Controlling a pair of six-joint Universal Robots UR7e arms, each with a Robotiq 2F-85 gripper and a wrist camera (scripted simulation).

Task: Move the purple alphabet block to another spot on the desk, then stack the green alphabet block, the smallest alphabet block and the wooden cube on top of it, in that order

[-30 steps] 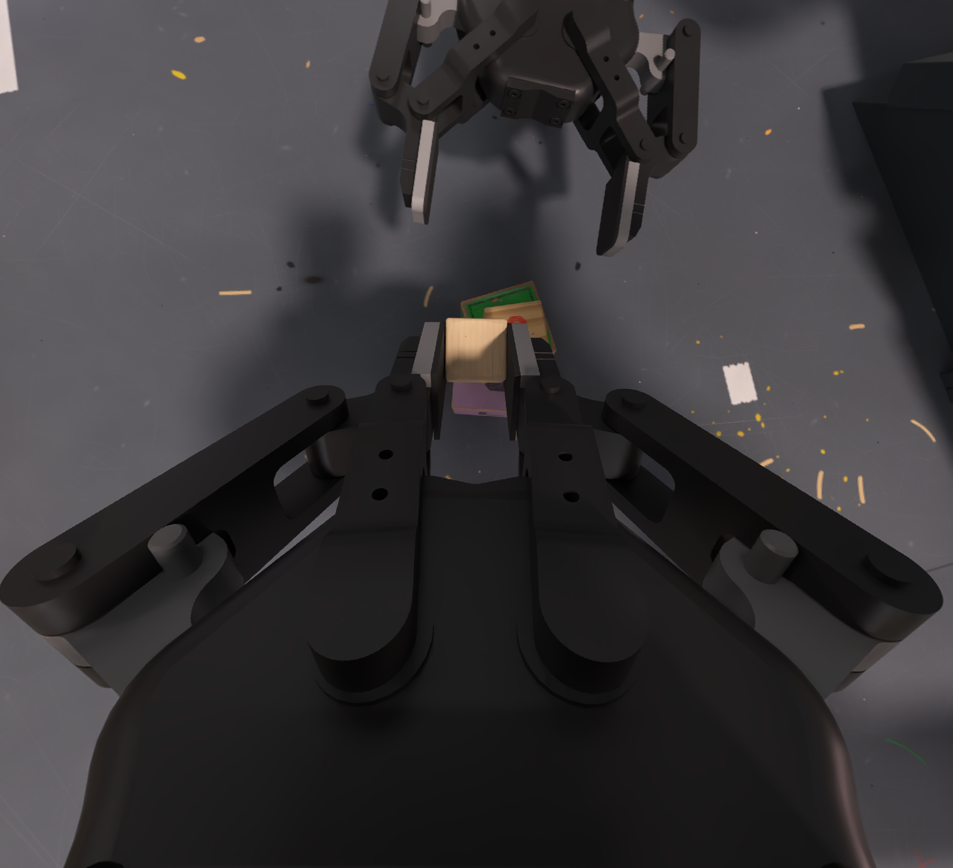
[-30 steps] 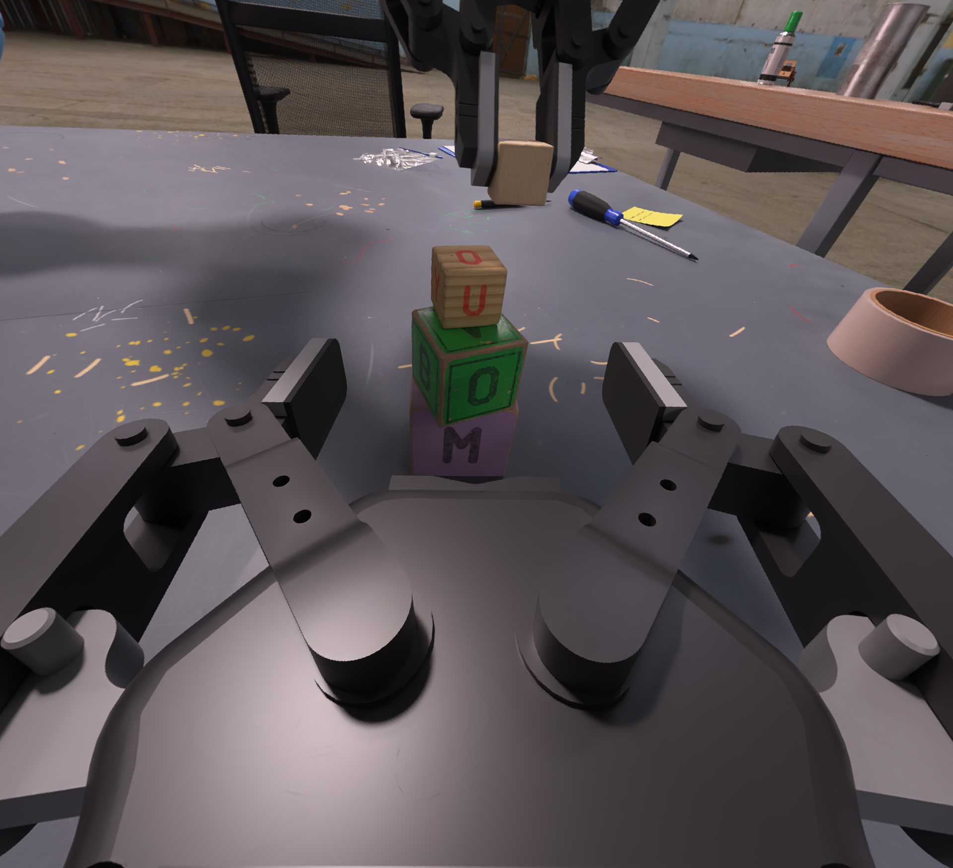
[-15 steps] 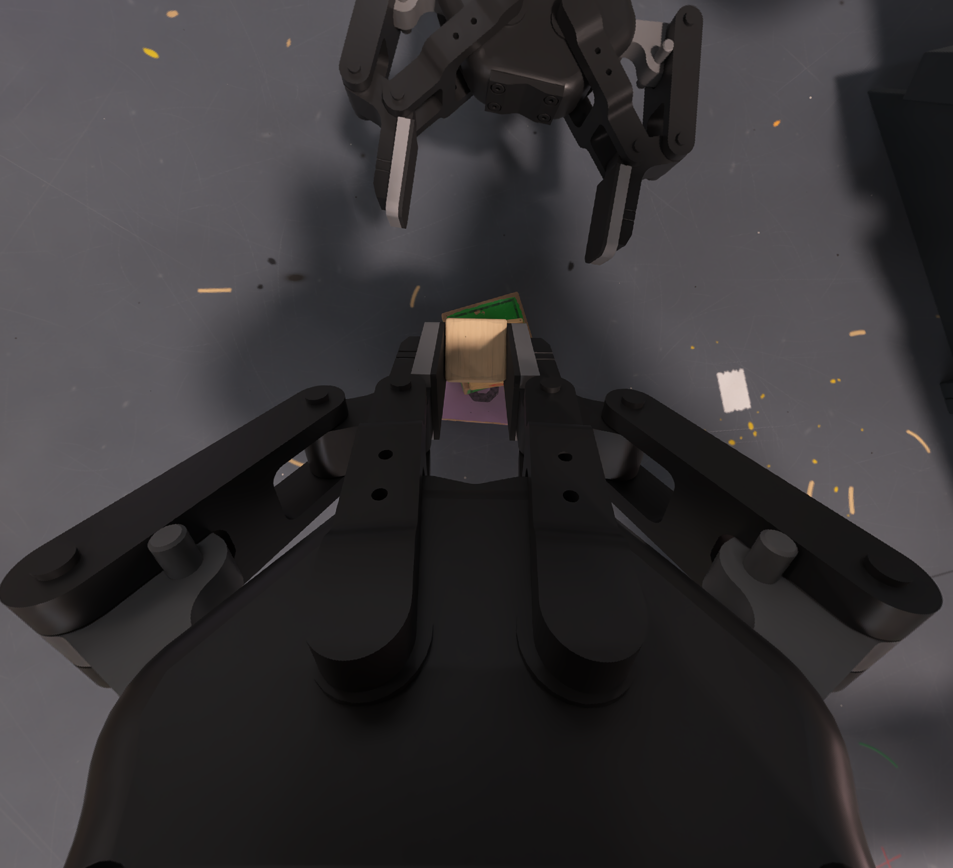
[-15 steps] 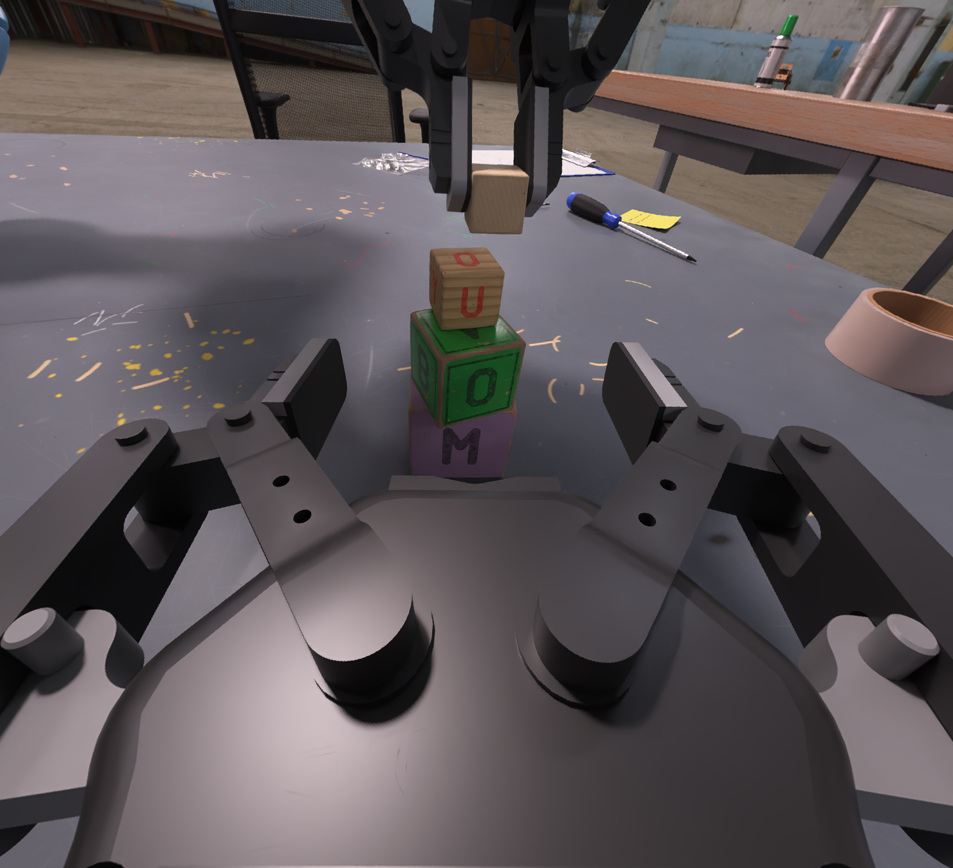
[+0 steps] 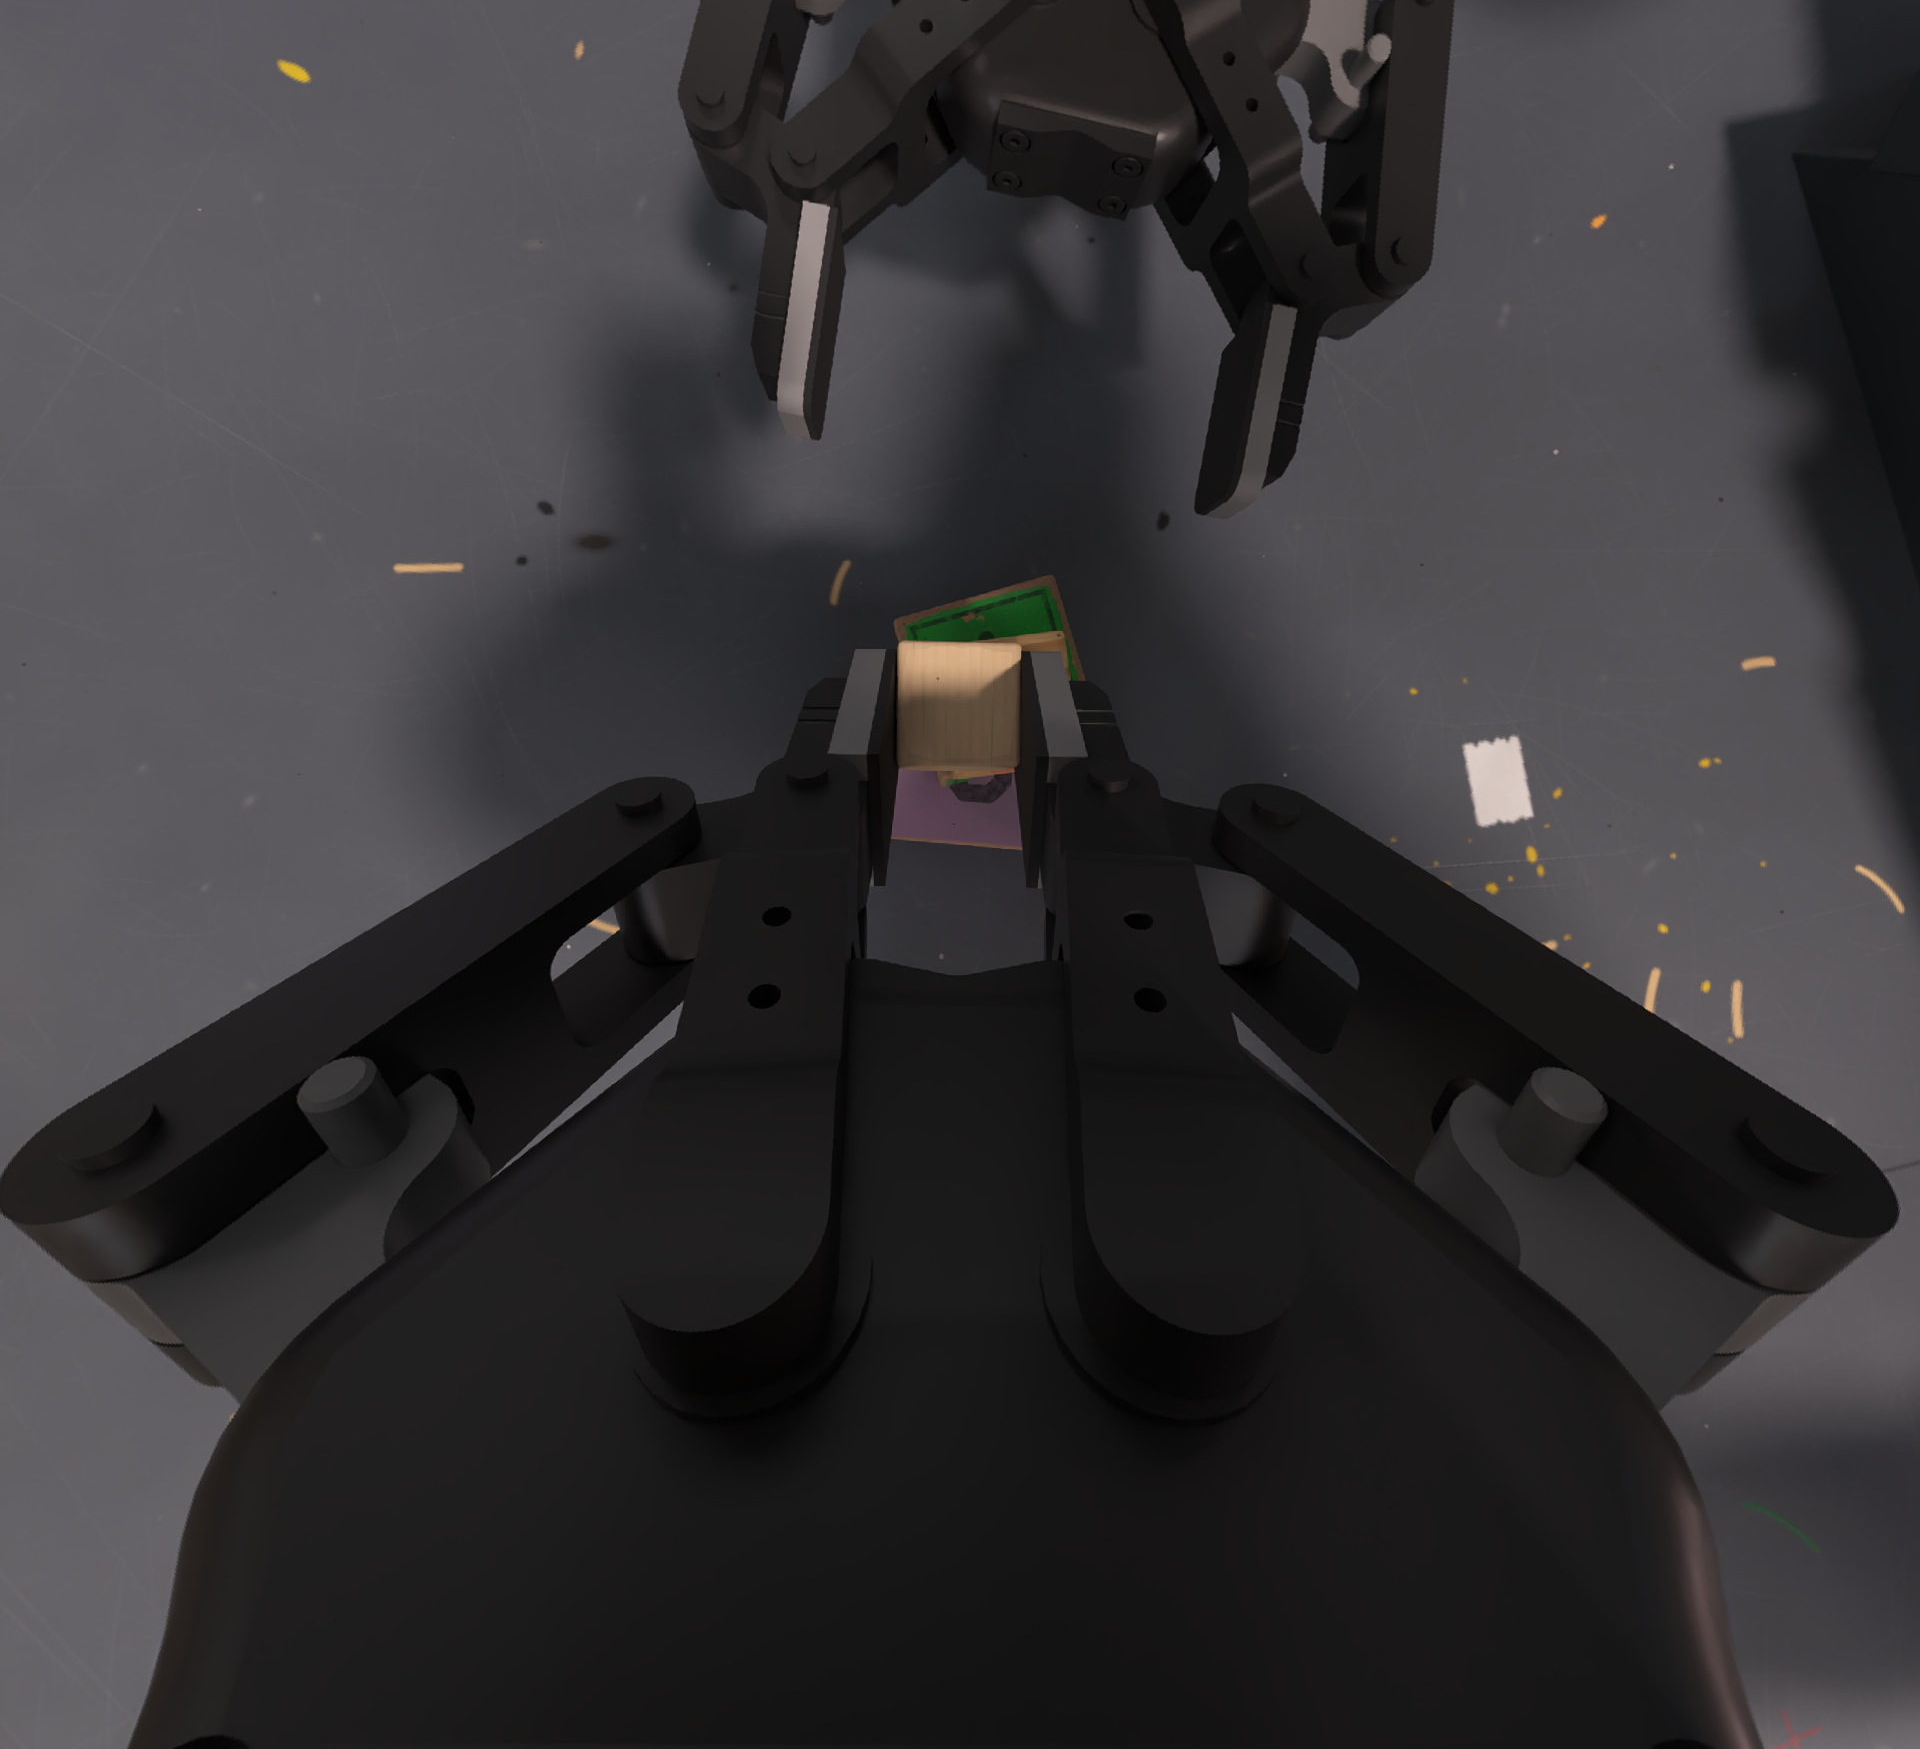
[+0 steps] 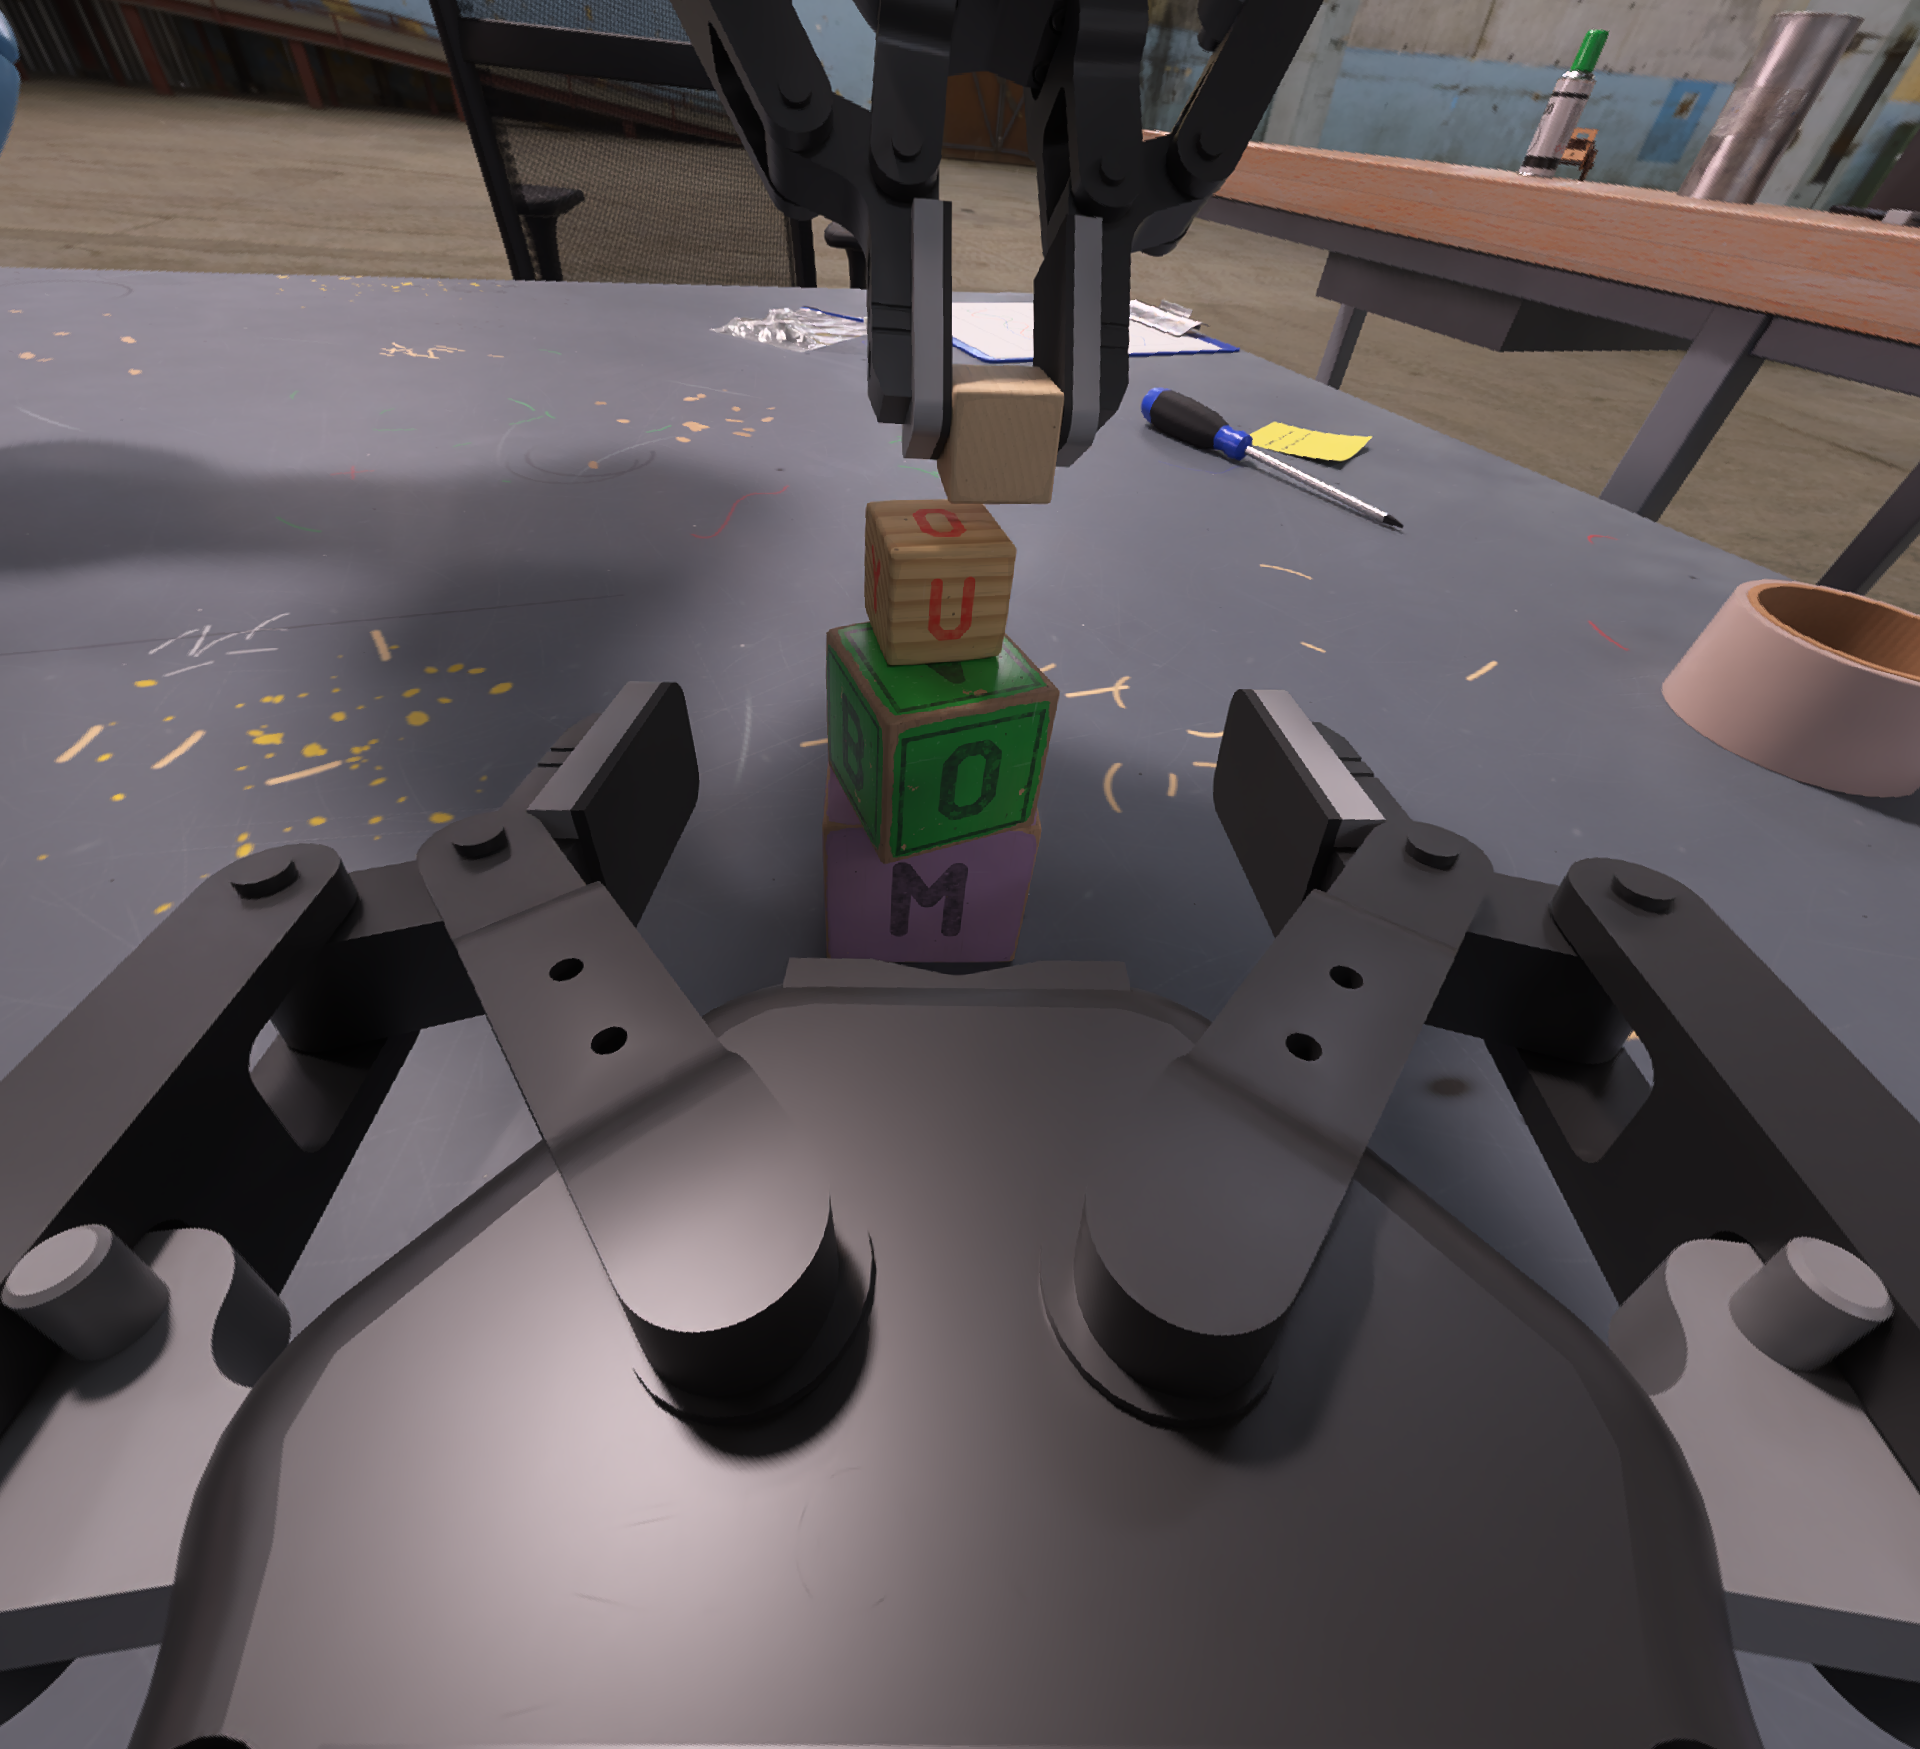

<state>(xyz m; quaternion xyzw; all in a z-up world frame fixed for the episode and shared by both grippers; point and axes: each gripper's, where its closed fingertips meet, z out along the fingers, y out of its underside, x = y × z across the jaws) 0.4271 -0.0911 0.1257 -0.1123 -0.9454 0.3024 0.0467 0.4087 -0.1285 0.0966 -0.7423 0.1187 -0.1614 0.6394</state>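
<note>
Purple block (image 6: 935, 899), green block (image 6: 940, 738), smallest block (image 6: 940, 582) stacked; left gripper (image 6: 997, 421) jaws clamp wooden cube (image 6: 1000, 442) just above at 12 o'clock, unplaced; right gripper (image 6: 956, 764) jaws open.

Left wrist view: top-down, close above block stack (image 5: 977, 650), facing grey desk (image 5: 312, 349). Right wrist view: low, near desk level, facing stack (image 6: 935, 733) side-on, close. Shared: stack, desk patch around it, each other's gripper.

Dim, sharp; soft shadows on desk (image 6: 312, 504); wide-angle edge distortion.
</note>
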